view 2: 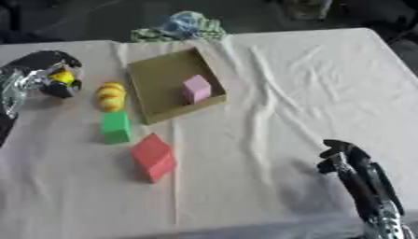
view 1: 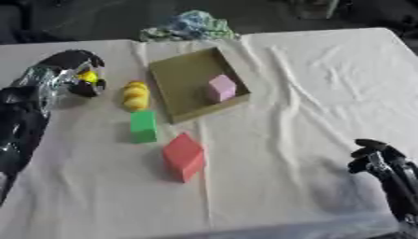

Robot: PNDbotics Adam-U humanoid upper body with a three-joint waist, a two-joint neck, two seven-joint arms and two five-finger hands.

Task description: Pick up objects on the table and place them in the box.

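Note:
A shallow brown cardboard box (view 1: pixel 181 77) lies at the table's middle back, with a pink block (view 1: pixel 221 88) inside near its right wall. Just left of the box sits a yellow lumpy object (view 1: pixel 135 95). Below it a green block (view 1: pixel 143 126) and a red block (view 1: pixel 184 156) rest on the white cloth. My left hand (view 1: pixel 75 70) hovers at the far left, fingers curled round a small yellow thing (view 1: pixel 88 77). At the lower right my right hand (view 2: pixel 347 156) hovers with its fingers open and nothing in them.
A crumpled blue-green cloth (view 1: pixel 189 26) lies at the table's far edge behind the box. The white tablecloth (view 1: pixel 310 84) is wrinkled across the right half. Dark floor lies beyond the back edge.

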